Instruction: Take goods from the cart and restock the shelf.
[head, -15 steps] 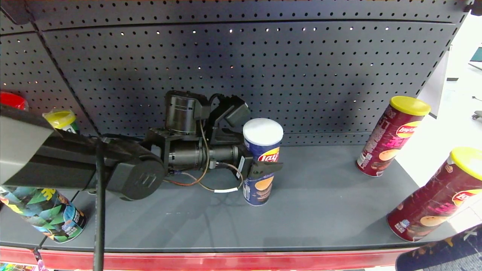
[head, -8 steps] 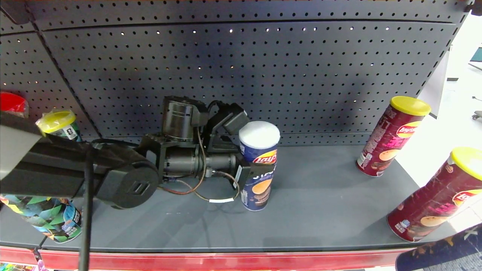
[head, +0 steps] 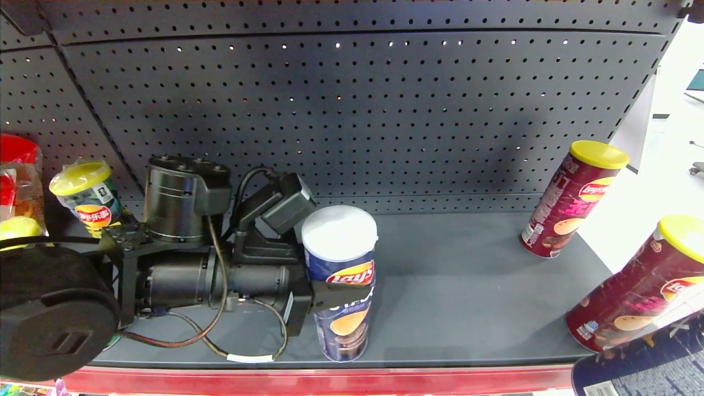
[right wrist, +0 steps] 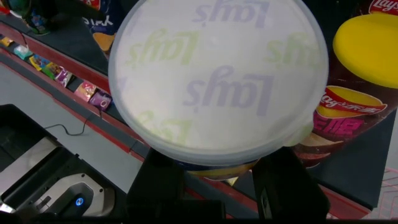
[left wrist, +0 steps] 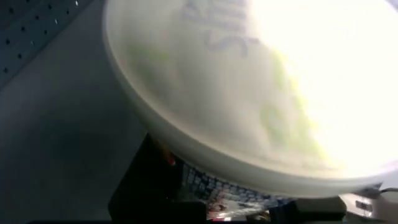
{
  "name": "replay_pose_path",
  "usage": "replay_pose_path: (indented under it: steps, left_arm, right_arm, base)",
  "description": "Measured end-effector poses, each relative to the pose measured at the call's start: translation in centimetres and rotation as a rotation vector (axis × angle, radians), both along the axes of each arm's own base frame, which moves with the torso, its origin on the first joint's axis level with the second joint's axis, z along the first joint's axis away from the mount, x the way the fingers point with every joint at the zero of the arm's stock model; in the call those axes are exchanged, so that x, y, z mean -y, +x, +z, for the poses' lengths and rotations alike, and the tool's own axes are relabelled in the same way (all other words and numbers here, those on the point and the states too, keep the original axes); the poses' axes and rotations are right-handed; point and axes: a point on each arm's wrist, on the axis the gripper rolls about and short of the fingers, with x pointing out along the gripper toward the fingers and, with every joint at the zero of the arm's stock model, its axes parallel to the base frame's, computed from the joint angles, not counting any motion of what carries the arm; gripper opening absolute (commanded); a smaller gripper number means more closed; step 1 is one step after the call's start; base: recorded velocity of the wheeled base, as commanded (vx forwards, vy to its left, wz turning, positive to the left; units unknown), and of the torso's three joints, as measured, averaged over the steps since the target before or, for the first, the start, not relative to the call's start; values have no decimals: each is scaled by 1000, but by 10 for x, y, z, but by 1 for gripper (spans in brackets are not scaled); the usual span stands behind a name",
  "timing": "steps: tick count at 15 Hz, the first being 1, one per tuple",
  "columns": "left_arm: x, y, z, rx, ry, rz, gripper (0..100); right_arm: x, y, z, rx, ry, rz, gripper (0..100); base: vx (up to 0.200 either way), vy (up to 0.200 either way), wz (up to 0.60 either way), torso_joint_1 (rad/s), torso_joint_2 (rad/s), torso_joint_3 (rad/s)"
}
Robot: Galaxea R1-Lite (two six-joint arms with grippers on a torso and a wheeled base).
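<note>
— While I am watching the right wrist view, the right gripper (right wrist: 217, 193) is holding a pale-lidded can (right wrist: 217, 81) nearest the robot. Its dark fingers (right wrist: 158, 186) are pressing narrow against the can's sides just under the lid.

— What is standing next to it?

— The nearer maroon can (right wrist: 357, 99), yellow-lidded, is standing just beside it at the right end of the shelf (head: 467, 297).

— And the left arm?

— I am gripping the blue can (head: 344, 330) with the left gripper (head: 352, 286). The fingers (head: 335, 292) are clamping its middle, one crossing the front just under the label. The can is standing upright at the shelf's front, just behind the red lip (head: 330, 379). I cannot tell whether its base is touching the shelf.

— Anything farther back?

— The farther maroon can (head: 575, 201) is standing near the back on the right, well apart from the blue one. A green can (head: 88, 198) with a yellow lid is sitting at the left, behind the left arm. A red-topped item (head: 16, 151) is sitting beside it, partly cut off. The pegboard panel (head: 352, 110) is rising behind everything.
</note>
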Motion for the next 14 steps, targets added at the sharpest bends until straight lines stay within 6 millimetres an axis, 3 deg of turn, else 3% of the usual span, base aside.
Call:
replay_pose_path:
  steps: [14]
  left_arm:
    - [-12,15,-15,80,3,-164,0]
  right_arm:
    - [0,-1,2,5,1,-1,0]
  base:
    - [0,0,0,0,0,0]
